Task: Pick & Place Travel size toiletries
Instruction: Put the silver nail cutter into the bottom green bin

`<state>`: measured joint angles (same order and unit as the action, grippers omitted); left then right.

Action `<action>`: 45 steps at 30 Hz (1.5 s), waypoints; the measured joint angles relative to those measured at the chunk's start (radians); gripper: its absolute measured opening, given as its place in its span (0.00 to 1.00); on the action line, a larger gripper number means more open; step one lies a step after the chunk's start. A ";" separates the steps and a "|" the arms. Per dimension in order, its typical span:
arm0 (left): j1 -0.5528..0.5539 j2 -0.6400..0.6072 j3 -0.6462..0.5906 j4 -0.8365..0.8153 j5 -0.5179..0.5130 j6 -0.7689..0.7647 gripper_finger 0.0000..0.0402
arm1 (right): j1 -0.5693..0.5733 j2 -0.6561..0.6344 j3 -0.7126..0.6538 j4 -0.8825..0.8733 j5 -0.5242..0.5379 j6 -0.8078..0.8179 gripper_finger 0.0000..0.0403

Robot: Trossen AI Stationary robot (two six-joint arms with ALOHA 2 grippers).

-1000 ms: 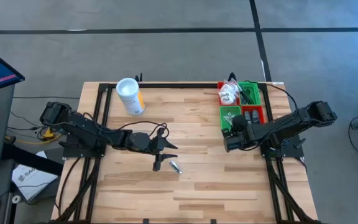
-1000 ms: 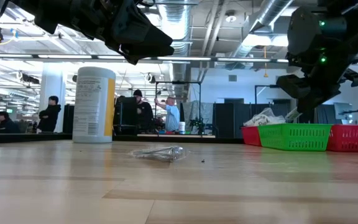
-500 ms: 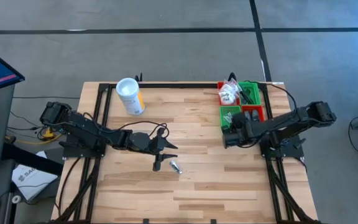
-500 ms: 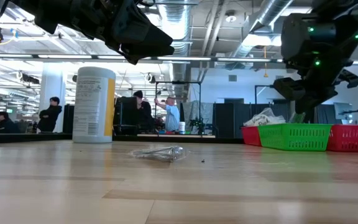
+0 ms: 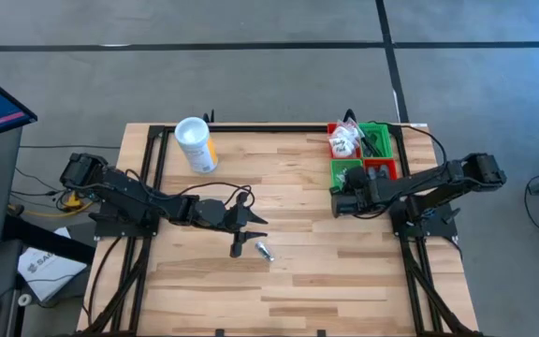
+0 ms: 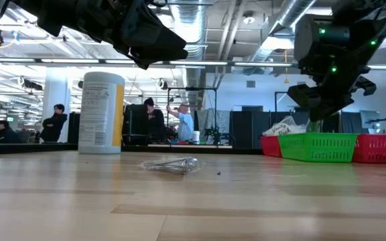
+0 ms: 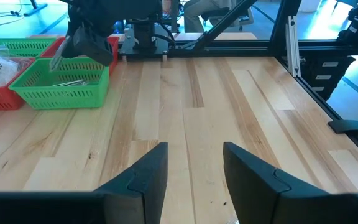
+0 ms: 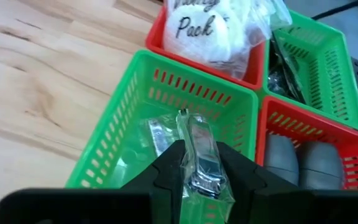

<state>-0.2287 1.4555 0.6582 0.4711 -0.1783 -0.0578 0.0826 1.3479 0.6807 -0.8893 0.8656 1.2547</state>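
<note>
My right gripper (image 8: 199,180) is shut on a clear-wrapped packet (image 8: 197,149) with a shiny metal piece inside. It hovers at the near left corner of the bins (image 5: 338,201), over the near green bin (image 8: 166,124), which holds more clear packets. One clear-wrapped packet (image 5: 264,251) lies flat on the table's middle, also seen in the low view (image 6: 173,164). My left gripper (image 5: 255,220) hangs open above the table just beyond that packet, touching nothing (image 7: 194,174). My right gripper pinches the clear-wrapped packet between its two fingers by its nearer end (image 8: 201,177). The rest of the packet sticks out forward past the fingertips. The fingers slant down from the table's right side. The packet is lifted clear, above the green bin.
Four small bins stand at the far right: a red one with a white packet (image 5: 342,142), a green one with dark items (image 5: 377,139), the near green one (image 5: 346,173), a red one with grey items (image 5: 382,173). A white canister with a yellow label (image 5: 196,145) stands far left. People stand beyond the table.
My right gripper, still shut on the packet, has moved toward the table's left and far edge, coming over the near green bin. The packet on the table has stayed put.
</note>
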 joint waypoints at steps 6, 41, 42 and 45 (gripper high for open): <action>0.000 0.000 0.000 0.000 0.000 0.000 0.36 | 0.000 0.000 0.000 0.027 0.034 -0.026 0.18; -0.022 0.000 0.000 -0.096 0.195 0.101 0.36 | 0.371 -0.098 0.075 0.503 0.098 -0.512 0.40; -0.025 0.000 -0.001 -0.097 0.195 0.109 0.36 | 0.376 -0.098 0.075 0.531 0.095 -0.537 0.40; -0.033 0.000 -0.024 -0.095 0.195 0.112 0.36 | 0.389 -0.098 0.075 0.607 0.092 -0.594 0.40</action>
<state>-0.2620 1.4559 0.6347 0.3763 0.0170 0.0540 0.4720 1.2495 0.7559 -0.2821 0.9578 0.6609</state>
